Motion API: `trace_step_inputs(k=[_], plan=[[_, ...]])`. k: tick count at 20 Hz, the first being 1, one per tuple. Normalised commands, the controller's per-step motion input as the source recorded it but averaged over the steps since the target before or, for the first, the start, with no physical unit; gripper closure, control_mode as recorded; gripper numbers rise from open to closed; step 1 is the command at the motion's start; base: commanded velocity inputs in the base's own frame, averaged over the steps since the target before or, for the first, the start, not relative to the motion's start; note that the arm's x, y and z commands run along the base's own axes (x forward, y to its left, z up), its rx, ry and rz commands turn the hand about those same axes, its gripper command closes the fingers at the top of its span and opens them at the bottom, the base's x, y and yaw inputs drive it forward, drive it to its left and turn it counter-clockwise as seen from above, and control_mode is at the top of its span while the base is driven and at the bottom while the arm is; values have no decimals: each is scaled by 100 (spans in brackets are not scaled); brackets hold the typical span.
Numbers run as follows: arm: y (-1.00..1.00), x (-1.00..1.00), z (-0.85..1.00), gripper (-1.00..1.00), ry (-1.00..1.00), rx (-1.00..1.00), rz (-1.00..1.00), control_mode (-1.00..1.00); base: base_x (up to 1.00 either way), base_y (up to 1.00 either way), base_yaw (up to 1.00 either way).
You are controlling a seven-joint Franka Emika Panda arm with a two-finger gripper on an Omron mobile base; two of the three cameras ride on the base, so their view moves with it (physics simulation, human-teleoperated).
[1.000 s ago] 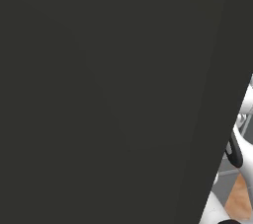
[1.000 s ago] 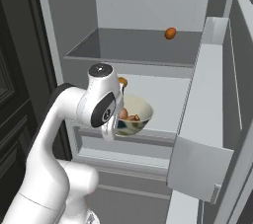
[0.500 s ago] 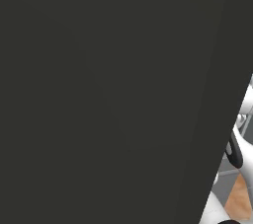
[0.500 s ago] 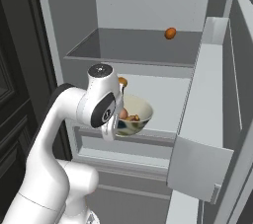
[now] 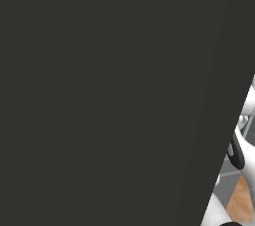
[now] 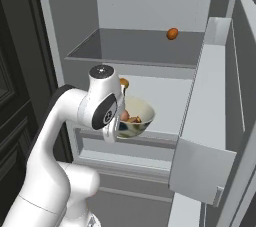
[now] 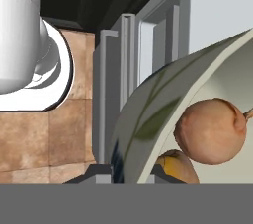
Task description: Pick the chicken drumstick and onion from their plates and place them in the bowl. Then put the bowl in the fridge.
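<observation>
The pincer (image 7: 132,171) is clenched on the rim of one bowl (image 6: 142,121), which it holds just above the middle shelf (image 6: 165,96) of the open fridge (image 6: 75,26). The bowl is round, deep and smooth, pale cream with dark leaf markings outside. It contains one rounded tan onion (image 7: 210,130) and one golden-brown lumpy chicken drumstick (image 7: 179,167). One small orange-brown item (image 6: 172,33) rests on the upper grey shelf. A flat dark panel (image 5: 109,95) stands close in the left base view.
</observation>
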Motion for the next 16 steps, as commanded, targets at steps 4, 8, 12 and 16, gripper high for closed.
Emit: trace_step_inputs(k=[4, 8, 12, 16], plan=[[0, -2, 0, 100, 0, 0, 0, -100, 0, 0, 0], [0, -5, 0, 100, -1, 0, 0, -100, 0, 0, 0], [-4, -1, -4, 100, -30, 0, 9, -100, 0, 0, 0], [0, 10, -10, 100, -39, 0, 11, -100, 0, 0, 0]])
